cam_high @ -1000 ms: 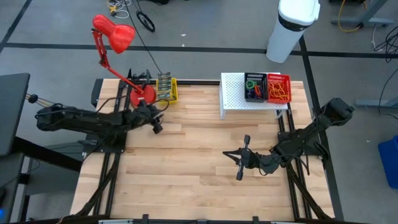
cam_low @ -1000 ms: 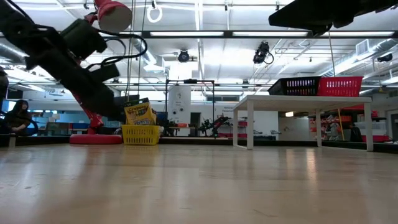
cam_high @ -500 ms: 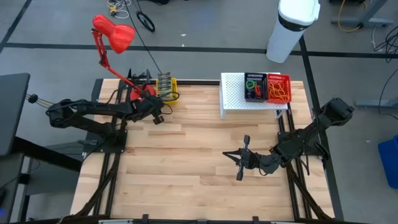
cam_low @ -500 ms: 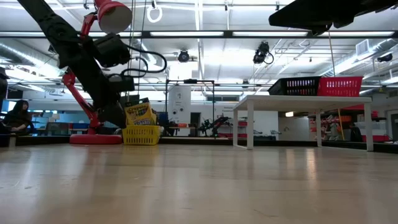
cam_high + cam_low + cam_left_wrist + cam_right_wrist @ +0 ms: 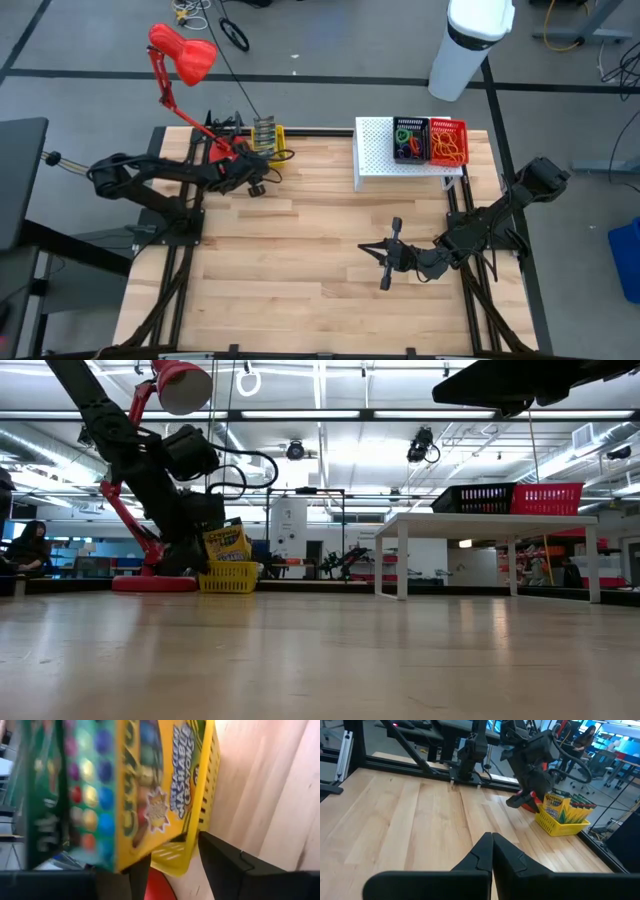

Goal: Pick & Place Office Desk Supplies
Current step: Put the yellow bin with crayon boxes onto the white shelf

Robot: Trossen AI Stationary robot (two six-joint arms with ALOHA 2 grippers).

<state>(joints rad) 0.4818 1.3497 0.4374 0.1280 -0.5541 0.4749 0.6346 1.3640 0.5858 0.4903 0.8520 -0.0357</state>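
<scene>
Reaching at the yellow basket

Hovering just beside the yellow basket [image 5: 268, 141], the left gripper [image 5: 262, 176] has its fingers [image 5: 235, 865] parted around the basket's near edge; whether they grip anything cannot be told. Crayon boxes [image 5: 226, 543] stand upright inside the basket. Well apart from it, the right gripper [image 5: 384, 254] waits with fingers pressed together, empty.

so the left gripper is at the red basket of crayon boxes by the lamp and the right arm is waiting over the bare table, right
Not quite: the basket holding the crayon boxes is yellow, not red, as the low view and high view show. The red basket sits on the white riser. The rest holds: the left gripper is at that basket beside the lamp, and the right gripper waits over bare table.
</scene>
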